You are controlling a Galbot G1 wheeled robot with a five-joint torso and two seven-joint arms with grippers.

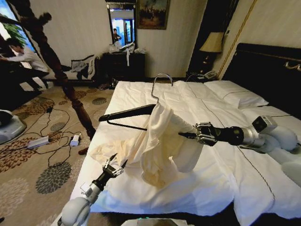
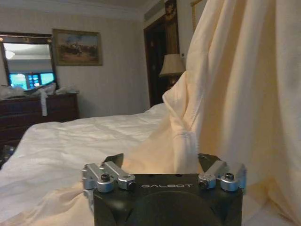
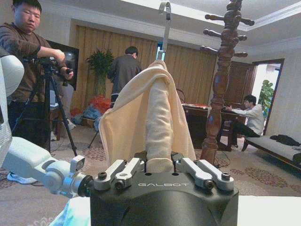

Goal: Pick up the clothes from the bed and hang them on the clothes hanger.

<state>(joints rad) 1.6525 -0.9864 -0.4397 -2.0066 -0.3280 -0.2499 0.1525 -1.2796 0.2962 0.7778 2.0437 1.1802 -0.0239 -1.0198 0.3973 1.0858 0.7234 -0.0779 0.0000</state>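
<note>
The clothes hanger [image 1: 127, 114] hangs in the air over the bed [image 1: 221, 174], its silver hook [image 1: 162, 81] pointing up and one dark arm bare. The cream clothes [image 1: 155, 141] drape over its other arm and trail down onto the duvet. My right gripper [image 1: 187, 134] is shut on that cloth-covered arm; the right wrist view shows the fingers [image 3: 127, 169] pinching the wrapped fabric [image 3: 157, 122] below the hook [image 3: 164, 19]. My left gripper [image 1: 114, 164] stands open and low at the bed's left edge beside the spread sleeve. In the left wrist view its fingers [image 2: 110, 165] are apart, with the garment [image 2: 235, 103] hanging just ahead.
A tall dark turned-wood stand [image 1: 59, 70] rises left of the bed. Cables and a power strip [image 1: 37, 142] lie on the patterned carpet. White pillows [image 1: 235, 94] rest against the dark headboard [image 1: 268, 70]. A dark dresser [image 1: 123, 63] stands at the far wall.
</note>
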